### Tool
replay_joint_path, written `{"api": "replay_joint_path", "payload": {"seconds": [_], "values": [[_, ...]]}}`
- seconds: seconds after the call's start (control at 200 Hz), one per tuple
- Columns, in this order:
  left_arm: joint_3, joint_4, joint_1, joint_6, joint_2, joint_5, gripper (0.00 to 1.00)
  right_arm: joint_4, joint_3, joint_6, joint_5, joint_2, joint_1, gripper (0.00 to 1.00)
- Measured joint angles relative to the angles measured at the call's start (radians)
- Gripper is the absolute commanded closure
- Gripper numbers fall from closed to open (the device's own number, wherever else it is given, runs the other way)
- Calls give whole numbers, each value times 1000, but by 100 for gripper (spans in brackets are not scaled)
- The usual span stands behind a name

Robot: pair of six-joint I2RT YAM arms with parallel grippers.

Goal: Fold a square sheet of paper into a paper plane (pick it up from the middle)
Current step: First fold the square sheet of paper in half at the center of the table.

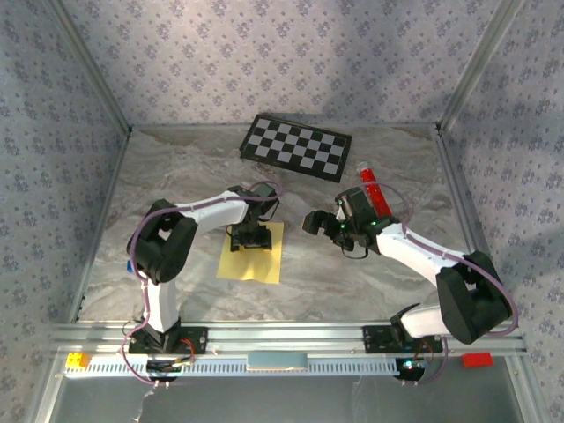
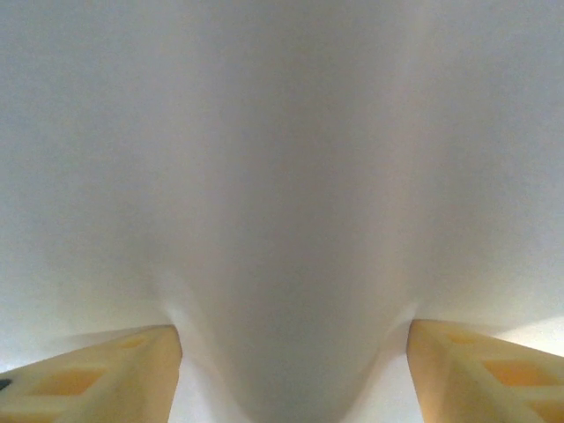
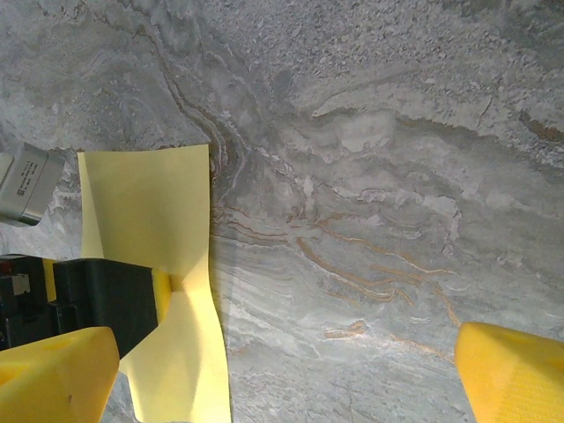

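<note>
Pressing the middle of the square sheet of paper [image 1: 261,263], the left fingers [image 2: 88,379] stand parted around a hump; right fingers [image 3: 511,370] hover spread over the bench [image 3: 397,176].

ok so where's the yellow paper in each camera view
top external: yellow paper lies flat on the table, left of centre, under the left arm's jaws.
left wrist: close up, it is the pale surface puckering between the jaws.
right wrist: at the left edge, on the grey table.
shared landmark: the left arm's jaws, pressing on the sheet.
</note>
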Motion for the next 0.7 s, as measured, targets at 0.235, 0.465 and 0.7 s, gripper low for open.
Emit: {"api": "replay_joint_path", "payload": {"seconds": [0.235,0.465,0.7], "values": [[0,28,-21,19,-8,-15,58,-11,10,-5,21,0,-1,0],[-5,92,-35,16,-43,-6,64,-41,16,-15,61,-36,-40,0],[-9,248,-35,-28,-152,142,64,-42,-20,-17,77,-154,-157,0]]}}
